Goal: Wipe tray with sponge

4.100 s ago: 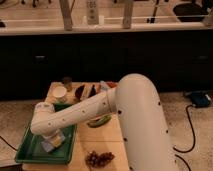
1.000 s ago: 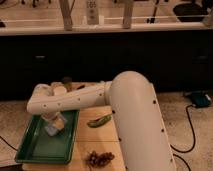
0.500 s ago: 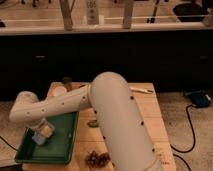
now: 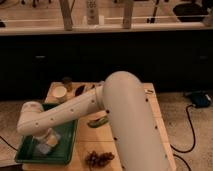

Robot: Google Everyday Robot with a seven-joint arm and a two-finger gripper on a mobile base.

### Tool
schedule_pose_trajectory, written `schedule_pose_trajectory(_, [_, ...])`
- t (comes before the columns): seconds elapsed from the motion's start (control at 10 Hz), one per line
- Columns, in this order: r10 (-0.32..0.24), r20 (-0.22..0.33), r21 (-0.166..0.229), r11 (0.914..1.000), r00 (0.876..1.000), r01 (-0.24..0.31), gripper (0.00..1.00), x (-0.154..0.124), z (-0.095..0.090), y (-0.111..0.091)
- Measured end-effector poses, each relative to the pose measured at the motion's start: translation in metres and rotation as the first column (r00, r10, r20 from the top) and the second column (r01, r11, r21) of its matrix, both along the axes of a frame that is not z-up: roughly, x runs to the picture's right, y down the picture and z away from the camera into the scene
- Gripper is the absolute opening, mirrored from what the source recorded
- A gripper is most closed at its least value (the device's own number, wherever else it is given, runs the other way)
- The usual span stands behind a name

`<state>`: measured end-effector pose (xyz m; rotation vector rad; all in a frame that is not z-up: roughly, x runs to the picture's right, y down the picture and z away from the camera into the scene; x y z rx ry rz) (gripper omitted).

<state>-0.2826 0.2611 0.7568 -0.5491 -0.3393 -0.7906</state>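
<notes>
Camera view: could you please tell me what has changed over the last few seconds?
The gripper slid the sponge from the far end of the tray back toward its near-left corner, the arm swinging left. Tray, banana, grapes and cup stayed put.

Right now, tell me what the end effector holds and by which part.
The end effector is down in the tray, right over the sponge. Whether it grips the sponge, and where, cannot be told.

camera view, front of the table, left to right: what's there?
tray, with the end effector low inside it → grapes → arm's large white link
</notes>
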Motion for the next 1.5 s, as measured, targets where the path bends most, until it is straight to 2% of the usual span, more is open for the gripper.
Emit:
schedule_pose_trajectory(0.2, [0.043,-0.039,0.013,0.999,0.998,-0.043,0.01,0.039,0.004,-0.014])
schedule_pose_trajectory(0.4, [0.066,-0.058,0.017,0.9977,0.996,-0.065,0.01,0.055,0.017,-0.036])
schedule_pose_trajectory(0.6, [0.068,-0.061,0.016,0.9976,0.996,-0.067,0.01,0.058,0.027,-0.054])
schedule_pose_trajectory(0.8, [0.052,-0.034,0.008,0.9986,0.998,-0.052,0.01,0.037,0.033,-0.062])
schedule_pose_trajectory(1.0, [0.024,0.012,-0.01,0.9997,1.0,-0.024,0.01,-0.001,0.035,-0.061])
schedule_pose_trajectory(1.1, [0.003,0.04,-0.017,0.9999,0.999,-0.002,0.01,-0.02,0.033,-0.055])
schedule_pose_trajectory(1.3, [-0.03,0.079,-0.028,0.9991,0.996,0.032,0.01,-0.039,0.019,-0.034])
schedule_pose_trajectory(1.5, [-0.035,0.09,-0.027,0.9989,0.995,0.037,0.01,-0.039,0.008,-0.02])
